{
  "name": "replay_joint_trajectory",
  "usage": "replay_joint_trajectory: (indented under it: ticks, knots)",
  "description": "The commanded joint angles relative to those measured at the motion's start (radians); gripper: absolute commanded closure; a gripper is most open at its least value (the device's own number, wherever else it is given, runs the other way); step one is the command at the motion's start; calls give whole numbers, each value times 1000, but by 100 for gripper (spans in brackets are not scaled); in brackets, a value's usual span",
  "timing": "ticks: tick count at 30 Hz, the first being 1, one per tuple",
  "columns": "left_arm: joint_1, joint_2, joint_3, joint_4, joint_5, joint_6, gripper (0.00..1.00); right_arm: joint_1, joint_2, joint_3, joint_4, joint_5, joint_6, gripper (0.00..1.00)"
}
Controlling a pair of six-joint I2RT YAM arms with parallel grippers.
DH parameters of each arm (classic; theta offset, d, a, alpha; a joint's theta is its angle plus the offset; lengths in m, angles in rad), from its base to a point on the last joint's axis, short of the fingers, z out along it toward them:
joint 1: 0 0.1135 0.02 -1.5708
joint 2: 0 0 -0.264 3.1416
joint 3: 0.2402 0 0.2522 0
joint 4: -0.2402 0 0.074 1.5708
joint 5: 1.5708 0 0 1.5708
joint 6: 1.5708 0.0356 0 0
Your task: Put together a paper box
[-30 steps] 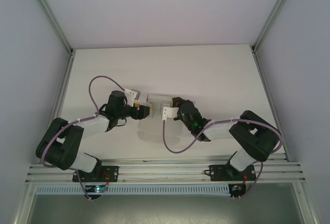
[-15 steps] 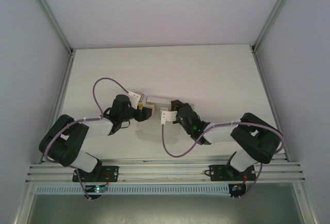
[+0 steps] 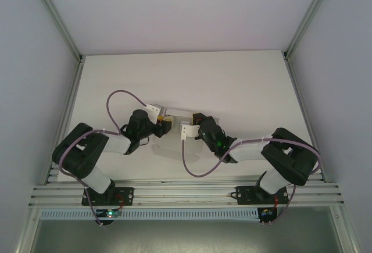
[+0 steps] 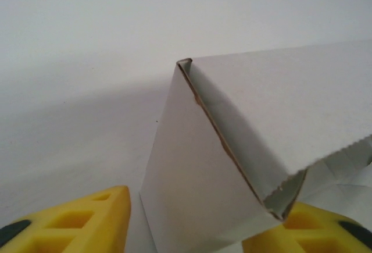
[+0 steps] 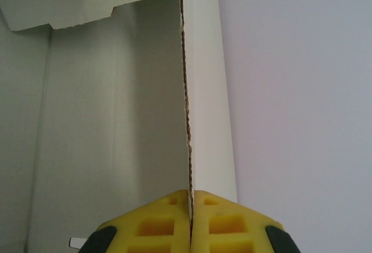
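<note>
The paper box (image 3: pixel 178 112) is a white card shell standing partly folded at the table's middle, between both grippers. My left gripper (image 3: pixel 165 124) is at its left end. In the left wrist view this gripper (image 4: pixel 192 232) is open, its yellow fingers (image 4: pixel 87 221) straddling a folded corner of the box (image 4: pixel 244 119) with a gap on the left side. My right gripper (image 3: pixel 187 128) holds the box's right side. The right wrist view shows that gripper (image 5: pixel 190 198) shut on the thin edge of an upright box wall (image 5: pixel 206 90), with the box's inside to the left.
The white table (image 3: pixel 232 84) has grey enclosure walls and metal frame posts at its left and right edges. An aluminium rail (image 3: pixel 186 193) carrying both arm bases runs along the near edge. Purple cables loop over each arm.
My left arm has moved only slightly, its gripper still at the box's left end. The right gripper has hardly moved with the box wall still pinched.
</note>
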Motion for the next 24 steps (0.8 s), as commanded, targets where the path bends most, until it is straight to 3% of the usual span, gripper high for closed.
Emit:
replay_joint_trajectory:
  ticks: [1,7,12,16,19,24]
  knots:
    - [-4,22,33,51,-60,14,54,25,13,-1,-162,-85,31,100]
    - [-10,25,24,80,-155,1,70,26,14,4,-179,-75,34,100]
    - [-64,37,60,0,-369,24,82,26,-7,8,-209,-72,49,100]
    - [-124,80,98,-59,-553,49,83,26,-24,6,-233,-65,60,100]
    - [-146,136,103,-61,-673,9,86,25,-34,5,-260,-59,66,100]
    - [-177,197,123,-71,-925,-104,100,24,-51,17,-343,-32,92,100]
